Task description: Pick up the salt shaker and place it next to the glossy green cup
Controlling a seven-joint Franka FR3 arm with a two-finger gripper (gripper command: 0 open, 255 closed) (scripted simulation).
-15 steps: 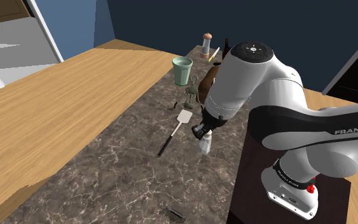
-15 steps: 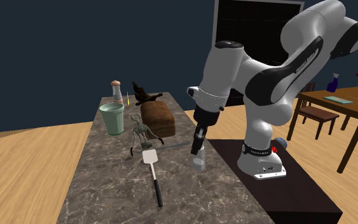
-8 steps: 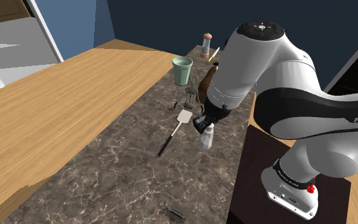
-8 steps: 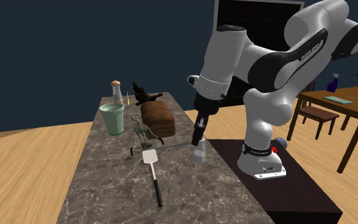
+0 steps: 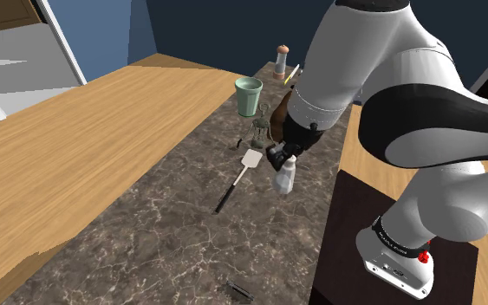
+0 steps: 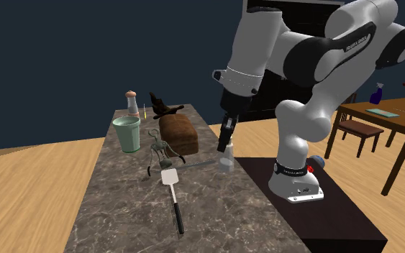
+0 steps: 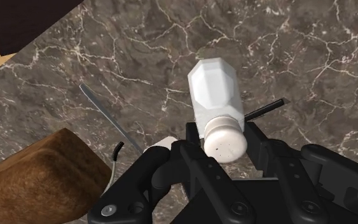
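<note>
A white, faceted salt shaker point(image 7: 214, 94) with a round white cap hangs between my black fingers point(image 7: 194, 141), which clasp it near the cap. In the shoulder view the gripper point(image 5: 278, 159) holds the shaker point(image 5: 286, 178) tilted, a little above the dark marble counter point(image 5: 190, 234). The second exterior view puts the shaker point(image 6: 226, 164) under the gripper point(image 6: 226, 141), near the counter's edge on the stand's side. The glossy green cup point(image 5: 249, 95) stands upright farther along the counter, beyond a corkscrew; it appears again as the green cup point(image 6: 128, 134).
A white spatula with a black handle point(image 5: 237, 178) lies beside the shaker. A metal corkscrew point(image 5: 260, 130) and a brown loaf point(image 6: 178, 134) sit between shaker and cup. A tall mill point(image 5: 282, 61) stands past the cup. The black stand point(image 5: 354, 251) borders the counter.
The arm has risen and lifted the shaker off the counter, carrying it slightly toward the loaf and cup. The other objects have stayed in place.
</note>
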